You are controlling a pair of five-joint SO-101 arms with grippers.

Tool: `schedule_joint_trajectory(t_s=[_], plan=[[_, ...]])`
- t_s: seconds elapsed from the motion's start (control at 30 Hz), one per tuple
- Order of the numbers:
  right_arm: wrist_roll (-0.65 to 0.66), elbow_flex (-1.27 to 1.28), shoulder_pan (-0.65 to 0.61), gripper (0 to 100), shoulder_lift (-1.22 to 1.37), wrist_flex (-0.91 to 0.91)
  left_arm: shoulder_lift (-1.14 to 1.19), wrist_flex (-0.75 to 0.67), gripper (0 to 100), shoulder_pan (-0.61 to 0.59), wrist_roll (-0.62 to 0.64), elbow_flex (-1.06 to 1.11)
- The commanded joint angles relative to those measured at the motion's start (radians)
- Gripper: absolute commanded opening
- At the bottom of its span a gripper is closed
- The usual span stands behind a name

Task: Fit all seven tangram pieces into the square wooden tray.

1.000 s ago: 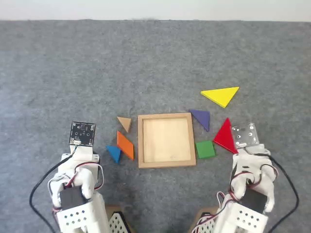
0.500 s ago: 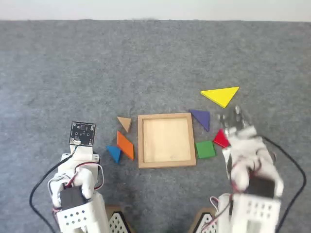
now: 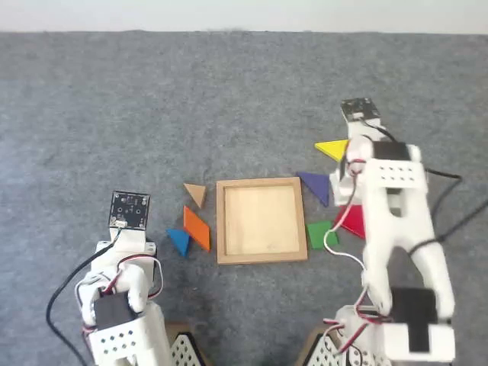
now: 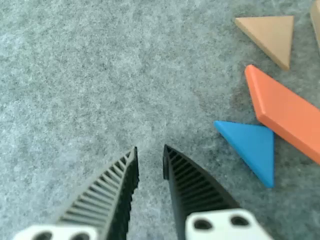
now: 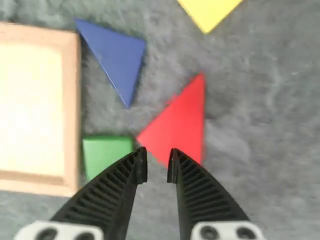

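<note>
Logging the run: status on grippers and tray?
Left gripper slightly open, near blue triangle. Right gripper slightly open, at red triangle. Tray holds nothing. Path clear.

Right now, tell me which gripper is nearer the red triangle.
Right. The right gripper is at a corner of the red triangle, beside the green square. The left gripper is on the other side of the wooden tray, near the blue triangle.

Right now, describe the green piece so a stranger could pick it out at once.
Find the square wooden tray on the grey mat. Just off its right edge, by the near corner, lies the green piece. It alone is square; the red triangle and dark blue triangle beside it are not.
</note>
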Motion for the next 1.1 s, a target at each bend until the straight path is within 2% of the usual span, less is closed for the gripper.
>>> schedule_joint_trajectory(t_s=[0.0, 0.17, 0.27, 0.5, 0.83, 1.07], plan=[[-0.06, -0.06, -0.033, 13.0, 0.018, -0.015, -0.017, 0.005, 8, -0.005, 0.008, -0.01], [-0.017, -0.063, 0.005, 31.1, 0.079, -0.027, -0.017, 0.005, 8, -0.005, 0.008, -0.01], [-0.02, -0.055, -0.01, 36.5, 0.127, -0.054, -0.017, 0.005, 8, -0.005, 0.008, -0.01], [-0.02, -0.023, -0.076, 36.5, 0.202, -0.131, -0.017, 0.005, 8, -0.005, 0.008, -0.01], [-0.017, -0.021, 0.019, 36.5, 0.331, -0.122, -0.017, 0.005, 8, -0.005, 0.008, -0.01], [-0.008, -0.028, 0.019, 36.5, 0.381, -0.122, -0.017, 0.005, 8, -0.005, 0.008, -0.01]])
